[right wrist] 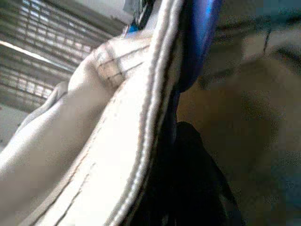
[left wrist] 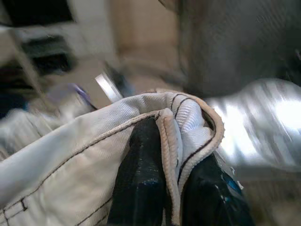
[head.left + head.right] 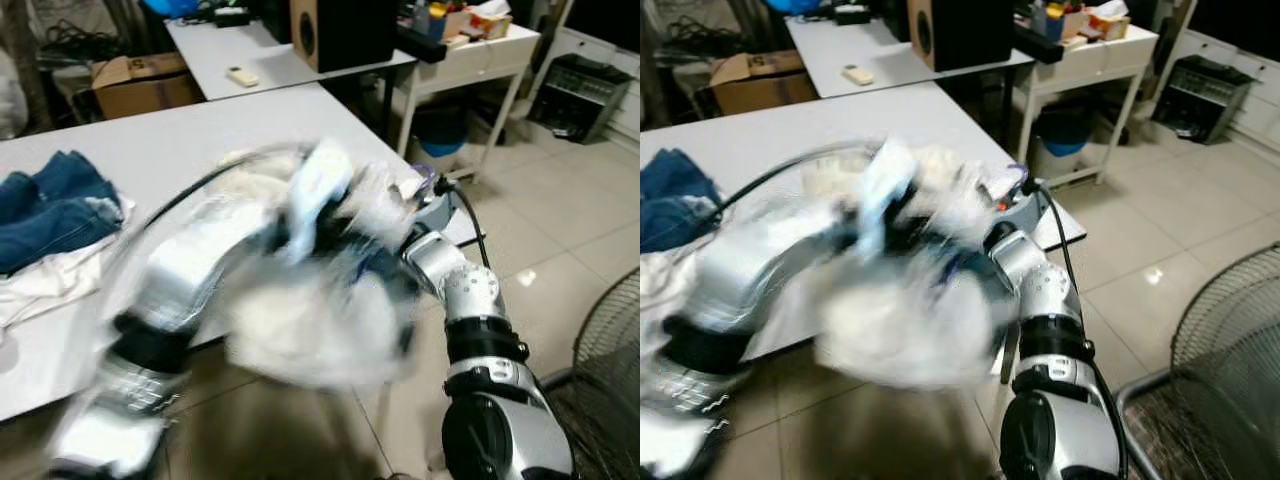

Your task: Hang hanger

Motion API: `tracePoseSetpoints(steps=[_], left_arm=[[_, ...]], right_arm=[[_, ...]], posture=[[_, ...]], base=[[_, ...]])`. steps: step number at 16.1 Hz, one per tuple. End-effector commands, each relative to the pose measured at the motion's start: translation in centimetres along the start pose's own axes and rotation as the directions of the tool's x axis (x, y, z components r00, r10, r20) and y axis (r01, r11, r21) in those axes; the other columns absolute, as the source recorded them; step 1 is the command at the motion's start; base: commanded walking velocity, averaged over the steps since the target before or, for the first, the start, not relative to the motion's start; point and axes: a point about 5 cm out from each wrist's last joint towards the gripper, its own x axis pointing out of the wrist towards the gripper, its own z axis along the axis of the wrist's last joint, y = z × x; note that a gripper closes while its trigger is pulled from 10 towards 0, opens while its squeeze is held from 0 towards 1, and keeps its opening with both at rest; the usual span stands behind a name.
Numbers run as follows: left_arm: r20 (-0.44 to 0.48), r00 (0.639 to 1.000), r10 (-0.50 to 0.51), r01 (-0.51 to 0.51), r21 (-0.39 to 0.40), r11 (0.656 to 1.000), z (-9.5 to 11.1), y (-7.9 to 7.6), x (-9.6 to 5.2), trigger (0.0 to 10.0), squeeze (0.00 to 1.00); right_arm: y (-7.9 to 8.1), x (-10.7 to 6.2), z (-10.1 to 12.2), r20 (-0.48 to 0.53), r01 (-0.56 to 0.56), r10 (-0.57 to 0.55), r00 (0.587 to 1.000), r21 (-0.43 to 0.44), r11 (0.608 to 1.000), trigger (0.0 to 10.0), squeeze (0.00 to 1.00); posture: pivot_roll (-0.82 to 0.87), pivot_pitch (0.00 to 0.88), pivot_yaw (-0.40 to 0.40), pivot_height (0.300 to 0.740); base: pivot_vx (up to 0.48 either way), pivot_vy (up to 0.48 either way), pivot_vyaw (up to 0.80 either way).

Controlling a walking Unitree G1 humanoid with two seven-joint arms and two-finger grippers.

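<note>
A white garment (image 3: 310, 320) hangs in a bundle between my two arms at the front edge of the white table (image 3: 150, 150), smeared by motion. In the left wrist view my left gripper (image 2: 173, 141) is shut on the garment's stitched hem (image 2: 188, 117), one black finger (image 2: 141, 179) on each side. My right gripper (image 3: 378, 262) is buried in the cloth. In the right wrist view a seamed white edge (image 1: 141, 108) runs across the picture beside a blue hanger (image 1: 200, 42). The rest of the hanger is hidden.
Blue jeans (image 3: 50, 205) lie on white cloth at the table's left. Behind stand a second table with a black speaker (image 3: 340, 30) and a remote (image 3: 241, 76), and a cardboard box (image 3: 140, 80). A floor fan (image 3: 610, 360) stands at the right on the tiled floor.
</note>
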Motion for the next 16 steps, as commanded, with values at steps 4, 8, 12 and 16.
tracePoseSetpoints(steps=[4,8,12,16], left_arm=[[0.132,0.932,0.337,-0.337,-0.027,0.941,3.9,4.0,0.8,0.0,0.00],[0.192,0.853,0.486,-0.473,-0.109,0.874,6.6,7.1,-0.2,0.0,0.00],[0.253,0.772,0.584,-0.549,-0.199,0.812,8.1,8.9,-1.1,0.0,0.00],[0.226,0.708,0.669,-0.651,-0.160,0.743,7.3,10.4,-2.3,0.0,0.00]], right_arm=[[-0.3,-0.6,-0.8,0.009,0.058,-0.057,0.998,-0.125,0.990,10.0,0.00],[-2.9,-2.4,-1.0,-0.011,0.149,-0.154,0.988,-0.184,0.971,10.0,0.00],[-3.0,-4.4,-0.8,-0.030,0.141,-0.151,0.988,-0.217,0.966,10.0,0.00],[-1.4,-5.8,0.6,0.008,0.066,-0.066,0.998,-0.258,0.964,10.0,0.00]], posture=[[-0.11,0.000,0.137,0.740],[-0.13,0.000,0.166,0.740],[-0.13,0.000,0.167,0.740],[-0.14,0.000,0.156,0.740]], base=[[0.000,0.000,0.00],[0.000,0.000,0.00],[0.000,0.000,0.00],[0.000,0.000,0.00]])
